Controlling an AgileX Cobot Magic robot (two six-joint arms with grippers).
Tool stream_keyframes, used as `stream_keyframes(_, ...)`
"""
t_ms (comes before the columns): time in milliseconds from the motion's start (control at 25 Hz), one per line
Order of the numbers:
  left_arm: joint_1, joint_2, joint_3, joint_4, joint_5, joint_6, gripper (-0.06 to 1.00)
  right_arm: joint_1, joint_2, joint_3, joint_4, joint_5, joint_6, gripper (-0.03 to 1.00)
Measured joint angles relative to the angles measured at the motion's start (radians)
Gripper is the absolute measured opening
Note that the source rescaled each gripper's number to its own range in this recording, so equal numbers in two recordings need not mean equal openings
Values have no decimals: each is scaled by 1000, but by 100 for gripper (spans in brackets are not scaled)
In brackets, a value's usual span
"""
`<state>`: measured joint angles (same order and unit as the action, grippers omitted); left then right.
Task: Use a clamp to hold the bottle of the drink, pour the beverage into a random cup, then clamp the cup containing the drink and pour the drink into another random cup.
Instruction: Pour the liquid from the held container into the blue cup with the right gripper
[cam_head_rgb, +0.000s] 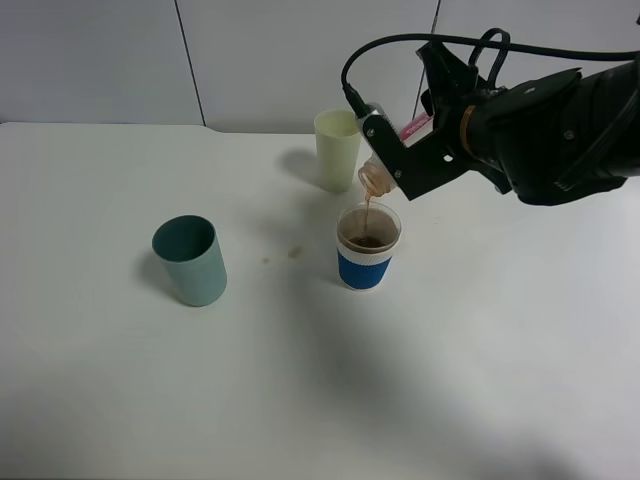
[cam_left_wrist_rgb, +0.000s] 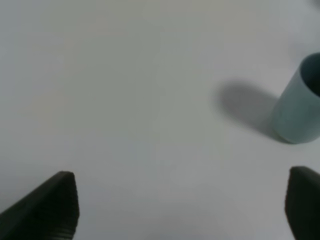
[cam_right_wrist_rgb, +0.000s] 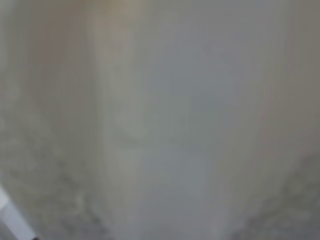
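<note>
One bottle (cam_head_rgb: 375, 178), right gripper (cam_head_rgb: 385, 160) clamping it, is pouring drink (cam_head_rgb: 368, 241) into the blue-banded cup (cam_head_rgb: 362, 268) just beneath; left gripper (cam_left_wrist_rgb: 182, 205) is hanging part-open, empty. Steeper tilting may be risking splashing over the rim.

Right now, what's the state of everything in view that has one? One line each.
bottle: tilted mouth-down, pouring
beverage: thin brown stream falling from the bottle
blue-banded cup: upright under the stream, partly filled with brown liquid
teal cup: upright, looks empty
pale yellow-green cup: upright, contents not visible
right gripper: shut on the bottle
left gripper: open, holding nothing
</note>
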<state>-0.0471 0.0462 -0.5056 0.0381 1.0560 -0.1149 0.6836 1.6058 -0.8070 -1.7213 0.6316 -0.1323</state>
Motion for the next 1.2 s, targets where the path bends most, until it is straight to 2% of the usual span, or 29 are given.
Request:
stream_keyframes(600,0,0,0,0,0,0,50,15,0,0,-8,52,50,1)
stream_keyframes(1000,0,0,0,0,0,0,50,15,0,0,-10,54,83,1)
stream_keyframes(1200,0,0,0,0,0,0,50,15,0,0,-10,45,183,1)
